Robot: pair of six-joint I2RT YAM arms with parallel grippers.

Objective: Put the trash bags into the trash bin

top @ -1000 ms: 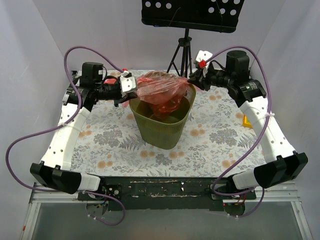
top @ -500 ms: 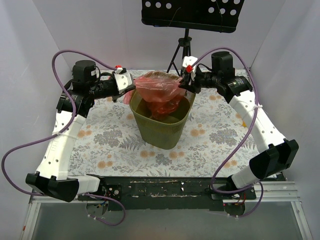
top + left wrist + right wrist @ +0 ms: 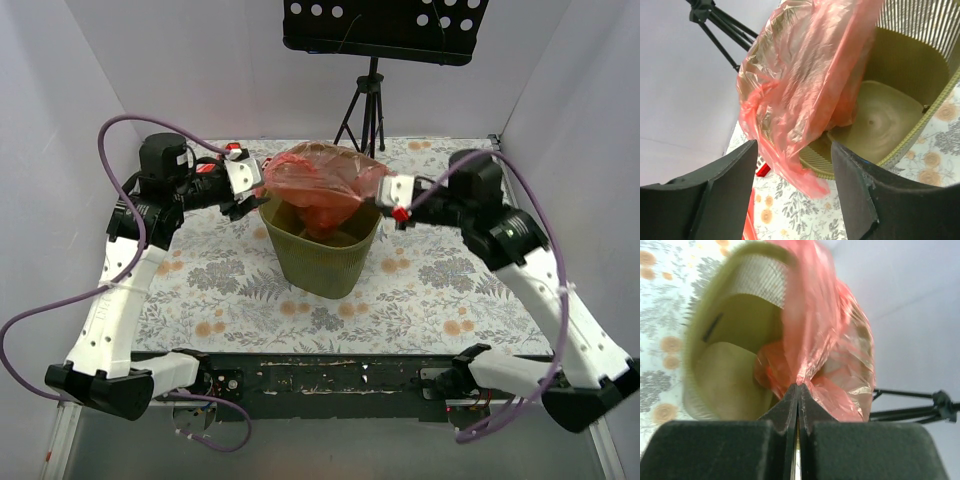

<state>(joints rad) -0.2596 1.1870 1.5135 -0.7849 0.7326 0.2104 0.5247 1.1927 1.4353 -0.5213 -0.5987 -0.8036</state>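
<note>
A translucent red trash bag (image 3: 322,178) billows over the mouth of the olive-green trash bin (image 3: 325,255), with part of it hanging inside. My left gripper (image 3: 256,190) stands open at the bin's left rim. In the left wrist view a loose corner of the bag (image 3: 805,95) dangles over the bin's rim (image 3: 910,145), in front of the left gripper (image 3: 794,152) and touching neither finger. My right gripper (image 3: 383,190) is at the right rim. In the right wrist view it (image 3: 799,386) is shut on a gathered fold of the bag (image 3: 840,350), above the bin (image 3: 725,375).
A black tripod (image 3: 368,105) holding a perforated black plate (image 3: 385,25) stands behind the bin. A small red box (image 3: 763,170) lies on the floral tablecloth (image 3: 230,280) beside the bin's left side. White walls close in the table on three sides.
The left gripper has opened and let go of the bag. The right gripper has shut on the bag's right edge, and the right arm has swung nearer.
</note>
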